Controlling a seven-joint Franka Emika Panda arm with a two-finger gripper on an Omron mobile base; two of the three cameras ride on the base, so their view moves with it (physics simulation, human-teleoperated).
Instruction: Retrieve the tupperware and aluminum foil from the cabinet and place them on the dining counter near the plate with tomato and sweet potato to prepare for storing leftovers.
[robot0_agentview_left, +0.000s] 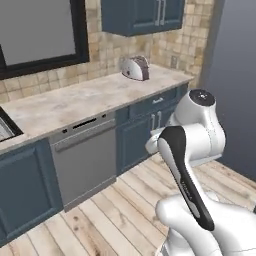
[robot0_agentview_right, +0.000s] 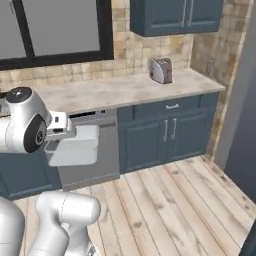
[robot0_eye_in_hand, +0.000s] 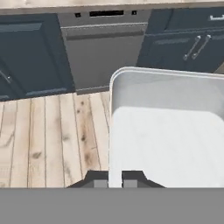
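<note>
**Tupperware clamped in the claw, carried over the kitchen floor**

You have the tupperware (robot0_eye_in_hand: 166, 131) pinched by its near rim: in the hand view the gripper (robot0_eye_in_hand: 115, 183) sits closed on that edge, one dark tip either side of the wall, and the container stretches away from the hand with its open side up. From the right base view you see the tupperware (robot0_agentview_right: 75, 145) held out level in front of the arm's wrist, off the ground, in front of the dishwasher (robot0_agentview_right: 92, 150).

Around you: the wooden floor (robot0_agentview_right: 170, 205) lies open ahead. Along the wall runs the tile-backed counter (robot0_agentview_left: 75, 102) with a toaster (robot0_agentview_left: 135, 68) near its far end, and a sink edge (robot0_agentview_left: 7, 127) at the left. Below it stand the grey dishwasher and dark blue lower cupboards (robot0_agentview_right: 167, 132) with bar handles. A dark-framed window (robot0_agentview_right: 55, 30) sits above the counter, and the cabinet (robot0_agentview_right: 175, 16) hangs above the toaster, doors shut. A plain grey wall (robot0_agentview_right: 242, 125) closes the right side. Nothing touches the container besides the claw.
</note>
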